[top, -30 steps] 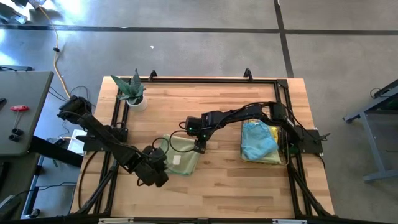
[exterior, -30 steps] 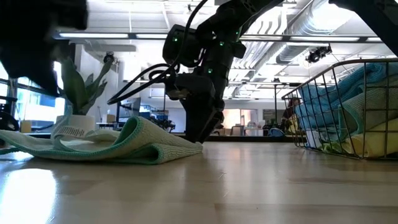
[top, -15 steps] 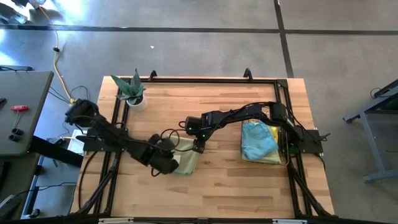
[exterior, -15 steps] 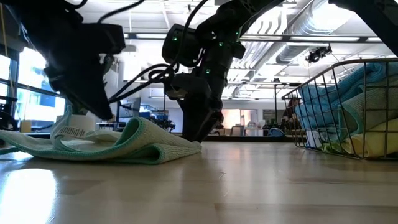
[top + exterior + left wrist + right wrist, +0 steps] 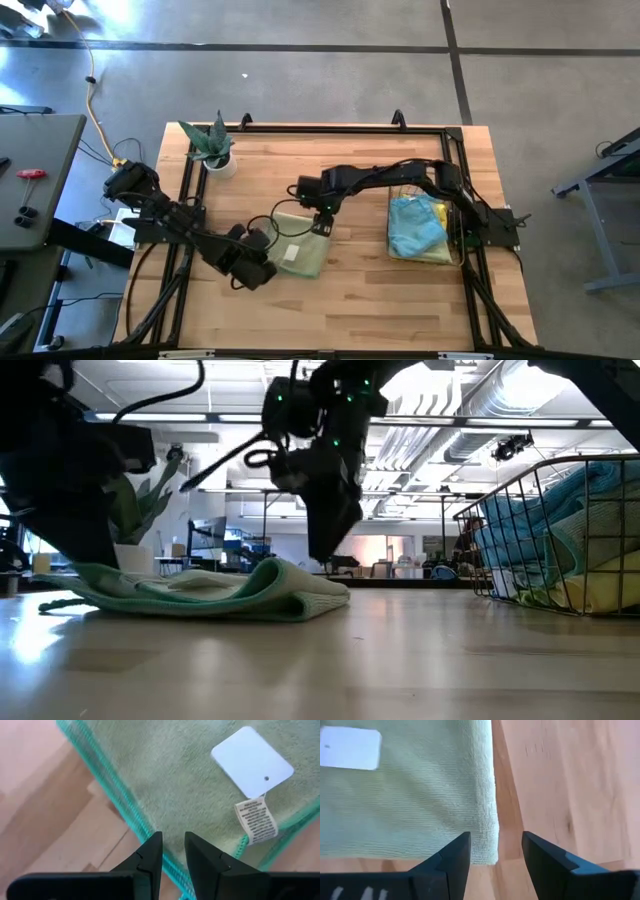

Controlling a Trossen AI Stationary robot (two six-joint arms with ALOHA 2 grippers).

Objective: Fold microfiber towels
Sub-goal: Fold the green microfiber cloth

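High view shows the pale green towel [image 5: 298, 245] lying folded on the wooden table [image 5: 360, 300] a little left of the frame's centre, with a white tag on its top face. The left gripper [image 5: 262, 262] sits at the towel's lower left edge; in the left wrist view its two dark fingers [image 5: 150, 855] stand slightly apart with nothing between them, hovering over the teal-stitched hem of the towel [image 5: 165, 775] beside the white card tag [image 5: 252, 761] and a printed label [image 5: 256, 820]. The right gripper [image 5: 322, 226] hangs at the towel's upper right corner; in the right wrist view its fingers [image 5: 452, 852] are partly open and empty, straddling the towel's folded corner [image 5: 420, 800] where cloth meets bare wood. Low view has the towel [image 5: 220, 588] as a flat folded heap at centre left, with the right arm's gripper [image 5: 325, 545] just above its right end. At the right of the high view a wire basket [image 5: 458, 235] holds a light blue towel [image 5: 415, 225] over a yellow towel [image 5: 432, 252]. A potted plant [image 5: 213, 148] stands at the table's upper left.
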